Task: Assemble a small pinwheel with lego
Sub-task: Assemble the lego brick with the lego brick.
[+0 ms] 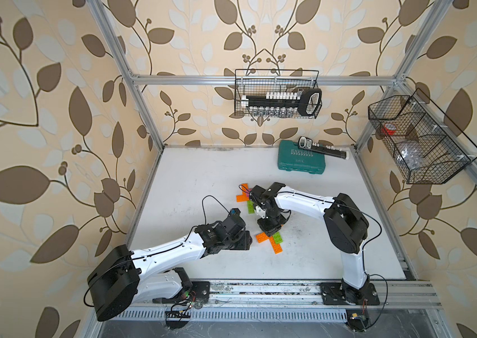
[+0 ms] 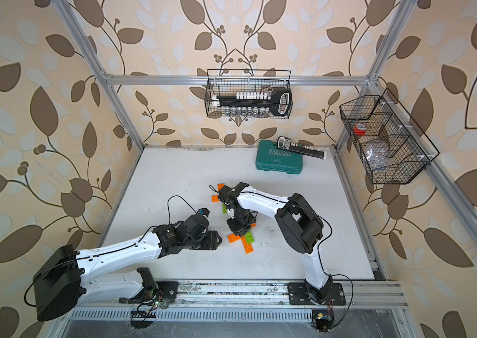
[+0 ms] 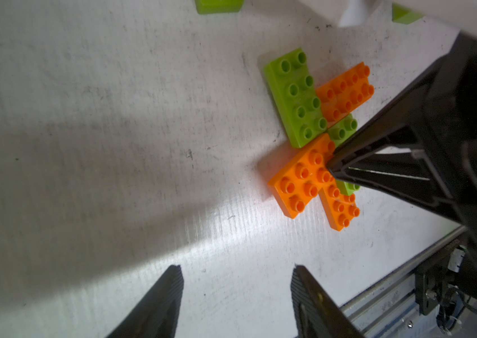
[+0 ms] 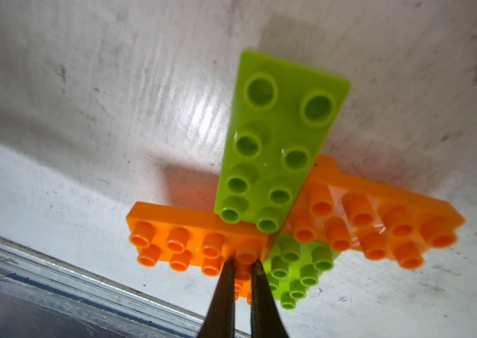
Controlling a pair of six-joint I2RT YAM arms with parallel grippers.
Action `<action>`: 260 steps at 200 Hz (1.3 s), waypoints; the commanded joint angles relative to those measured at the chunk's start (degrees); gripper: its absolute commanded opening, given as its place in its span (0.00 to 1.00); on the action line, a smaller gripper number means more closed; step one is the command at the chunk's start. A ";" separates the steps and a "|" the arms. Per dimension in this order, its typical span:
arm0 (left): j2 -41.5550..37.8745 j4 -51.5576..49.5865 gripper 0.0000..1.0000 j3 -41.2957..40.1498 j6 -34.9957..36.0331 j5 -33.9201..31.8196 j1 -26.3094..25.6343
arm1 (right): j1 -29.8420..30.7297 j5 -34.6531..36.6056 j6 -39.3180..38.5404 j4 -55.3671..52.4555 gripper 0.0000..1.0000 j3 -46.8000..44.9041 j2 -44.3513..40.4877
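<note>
Leaf-patterned wallpaper surrounds a scuffed white desk (image 1: 190, 181), where a teal tool case (image 1: 301, 159) sits against the back edge, below a black wire basket (image 1: 278, 93) hung on the frame. Well in front of the case, toward the arms' mounting rail, a lego pinwheel (image 1: 274, 243) of orange and lime-green bricks lies flat with its studs up. The right arm (image 1: 298, 202) reaches down over it. Its jaws are all but together, and their tips press on the studded top of an orange brick (image 4: 190, 231) near the pinwheel's centre. The left arm (image 1: 173, 251) hangs just beside the pinwheel, on the side away from the case, with its jaws apart and gripping nothing above bare desk. A second cluster of bricks (image 1: 241, 198), orange, lime-green and pink, lies between the case and the pinwheel, partly hidden under the right arm.
</note>
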 commanded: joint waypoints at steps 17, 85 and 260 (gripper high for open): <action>-0.50 -0.29 0.62 1.75 0.76 -1.71 -0.50 | -0.33 2.16 -0.71 0.44 0.07 0.35 3.31; -0.47 -0.57 0.62 2.01 0.57 -2.08 -0.50 | -0.33 4.96 -0.95 0.62 0.04 -0.29 4.70; 0.32 -2.15 0.62 4.08 0.78 -4.19 -0.41 | 0.41 5.73 -0.56 1.29 0.03 -1.11 3.70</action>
